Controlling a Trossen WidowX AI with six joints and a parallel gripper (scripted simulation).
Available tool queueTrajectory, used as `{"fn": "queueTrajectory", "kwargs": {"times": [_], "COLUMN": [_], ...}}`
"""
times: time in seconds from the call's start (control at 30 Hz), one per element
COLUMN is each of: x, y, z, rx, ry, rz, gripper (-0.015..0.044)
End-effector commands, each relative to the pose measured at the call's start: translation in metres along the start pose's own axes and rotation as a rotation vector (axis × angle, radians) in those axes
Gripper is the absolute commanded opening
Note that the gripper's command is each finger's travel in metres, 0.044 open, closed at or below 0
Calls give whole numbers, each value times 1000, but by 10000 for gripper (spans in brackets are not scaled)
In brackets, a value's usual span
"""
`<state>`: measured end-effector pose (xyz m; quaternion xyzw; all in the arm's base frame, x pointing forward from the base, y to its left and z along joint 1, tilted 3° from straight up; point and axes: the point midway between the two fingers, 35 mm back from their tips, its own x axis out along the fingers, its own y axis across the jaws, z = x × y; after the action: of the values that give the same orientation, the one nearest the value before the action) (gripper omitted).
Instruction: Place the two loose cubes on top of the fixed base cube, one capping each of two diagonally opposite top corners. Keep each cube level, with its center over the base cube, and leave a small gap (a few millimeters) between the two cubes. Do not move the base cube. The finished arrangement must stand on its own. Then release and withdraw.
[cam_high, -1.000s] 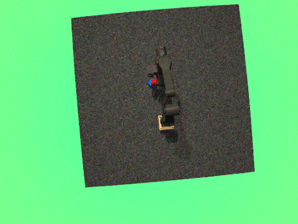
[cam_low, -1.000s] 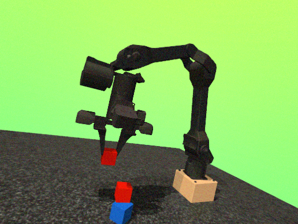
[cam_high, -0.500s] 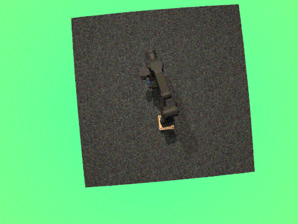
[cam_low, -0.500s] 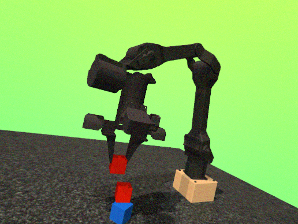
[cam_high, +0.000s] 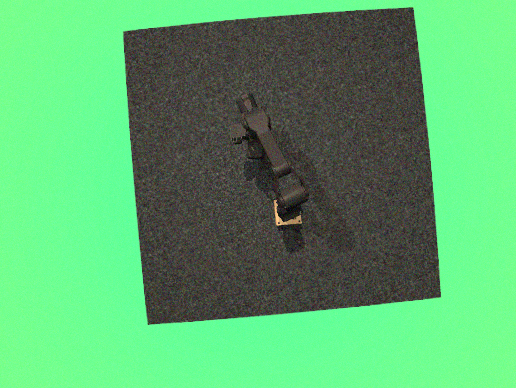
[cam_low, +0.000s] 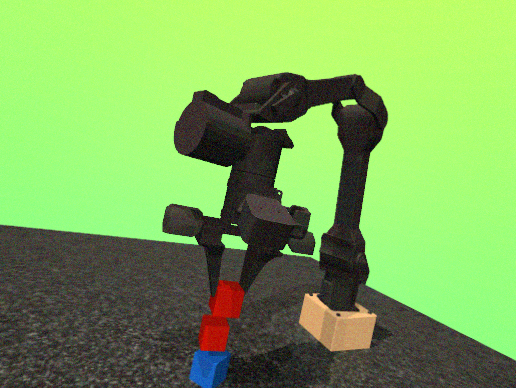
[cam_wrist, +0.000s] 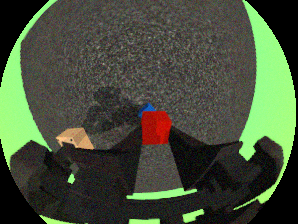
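The blue base cube (cam_low: 210, 369) (cam_wrist: 146, 108) rests on the floor; the arm hides it in the top view. One red cube (cam_low: 213, 334) sits on top of it in the exterior view and looks level. It cannot be told apart in the wrist view, where the held cube covers that area. My gripper (cam_low: 229, 294) (cam_wrist: 154, 127) is shut on the other red cube (cam_low: 229, 304) (cam_wrist: 156, 124). In the exterior view the held cube appears higher than the placed one and a little to its right, its lower edge close to that cube's top. Whether they touch cannot be told.
The arm's tan base block (cam_high: 278, 218) (cam_low: 350, 331) (cam_wrist: 75, 136) stands on the dark floor mat (cam_high: 190, 250), right of the cubes in the exterior view. The arm arches from it over the cubes. The arm's shadow lies beside the blue cube.
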<state>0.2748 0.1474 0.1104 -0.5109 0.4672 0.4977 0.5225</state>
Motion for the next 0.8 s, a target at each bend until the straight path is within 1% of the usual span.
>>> {"fn": "queueTrajectory", "kwargs": {"times": [0.0,0.33,0.77], "x": [4,32,33], "y": [4,6,6], "z": [2,1,1], "rx": [9,34,34], "ry": [6,-9,-10], "rz": [4,10,10], "gripper": [105,105,105]}}
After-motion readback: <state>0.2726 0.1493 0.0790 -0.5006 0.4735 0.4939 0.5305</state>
